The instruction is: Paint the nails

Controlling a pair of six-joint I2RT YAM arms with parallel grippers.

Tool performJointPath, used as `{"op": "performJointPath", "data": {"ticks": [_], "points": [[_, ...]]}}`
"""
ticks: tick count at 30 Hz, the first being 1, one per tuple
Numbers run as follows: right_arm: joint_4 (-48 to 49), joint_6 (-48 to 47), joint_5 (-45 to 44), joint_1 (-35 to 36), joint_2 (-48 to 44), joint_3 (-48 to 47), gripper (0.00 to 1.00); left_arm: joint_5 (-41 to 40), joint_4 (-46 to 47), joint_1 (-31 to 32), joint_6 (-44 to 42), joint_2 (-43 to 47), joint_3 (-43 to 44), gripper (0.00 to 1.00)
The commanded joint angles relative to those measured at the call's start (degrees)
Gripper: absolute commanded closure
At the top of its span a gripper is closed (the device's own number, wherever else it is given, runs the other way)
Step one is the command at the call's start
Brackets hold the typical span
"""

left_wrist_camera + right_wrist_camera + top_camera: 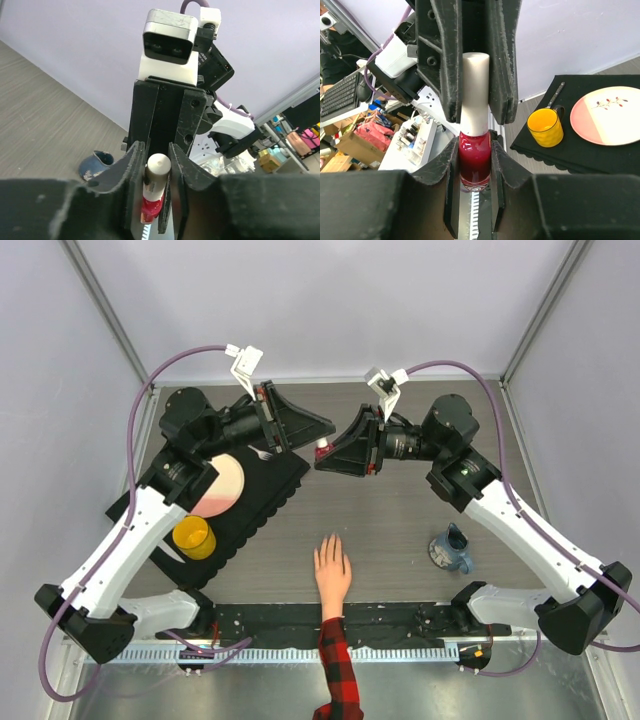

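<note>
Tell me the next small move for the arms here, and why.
Probably close the left gripper firmly on the white cap. The right gripper is shut on the polish bottle, at its red body, and the left jaws flank the cap; whether they pinch it yet is unclear. The cap is on, so no brush is free for painting.

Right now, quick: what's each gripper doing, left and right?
Left gripper: closed on the white cap of the polish bottle.
Right gripper: closed on that bottle's red glass body.
</note>
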State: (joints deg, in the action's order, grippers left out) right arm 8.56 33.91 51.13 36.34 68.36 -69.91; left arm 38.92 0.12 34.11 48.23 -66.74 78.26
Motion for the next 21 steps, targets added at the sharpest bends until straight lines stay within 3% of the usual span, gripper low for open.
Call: {"op": "performJointPath", "data": {"ticks": [1,4,6,7,8,9,10,12,15,16,18,20,21], "points": [[1.2,-2.8,-2.2,0.1,0.1,-3.6,0.99,2.7,1.3,0.1,0.6,-0.7,2.3,0.83],[-5.4,-8.4,-9.5,0.3,-0.2,-5.7,0.99,0.0,-5.2,0.1,-1.8,-1.9,5.0,1.00],[-15.9,-13.1,-26.0,1.5,-0.7,-7.2,0.99,-8.5,-16.5,0.2,-6.1,-2.6,8.7,1.00],[-19.5,-20.0,-34.1,3.5,-0.7,-9.5,0.99,-12.6,-20.6,0.9,-8.0,-3.5,10.1,1.00],[-25.2,-23.7,-59.3,11.7,-0.9,-10.2,0.99,-16.8,-24.1,1.6,-9.5,-3.8,12.4,1.00],[-25.9,-27.2,-71.6,16.7,-0.7,-10.2,0.99,-25.5,-28.5,2.3,-10.7,-4.1,13.1,1.00],[-24.5,-35.2,-80.1,20.5,-0.3,-7.7,0.99,-27.8,-28.9,3.8,-11.0,-4.4,13.4,1.00],[-16.8,-40.2,-92.7,26.7,1.1,-5.6,0.99,-35.1,-29.5,5.7,-10.0,-4.9,14.0,1.00],[-16.0,-41.7,-93.5,28.1,4.8,-8.0,0.99,-37.3,-28.9,8.1,-9.6,-6.8,15.3,1.00],[-12.2,-43.2,-86.7,27.9,4.1,-6.5,0.99,-37.2,-29.5,10.0,-10.7,-8.0,17.4,1.00],[-11.6,-42.2,-83.3,27.3,3.3,-6.4,0.99,-36.9,-29.9,10.0,-11.1,-7.7,17.9,0.96],[-13.4,-38.8,-74.8,25.2,2.0,-6.5,0.99,-36.1,-30.5,9.9,-12.5,-6.8,18.1,0.76],[-13.8,-36.7,-71.6,24.0,1.4,-6.2,0.99,-35.6,-30.2,10.0,-13.4,-5.5,17.8,0.58]]}}
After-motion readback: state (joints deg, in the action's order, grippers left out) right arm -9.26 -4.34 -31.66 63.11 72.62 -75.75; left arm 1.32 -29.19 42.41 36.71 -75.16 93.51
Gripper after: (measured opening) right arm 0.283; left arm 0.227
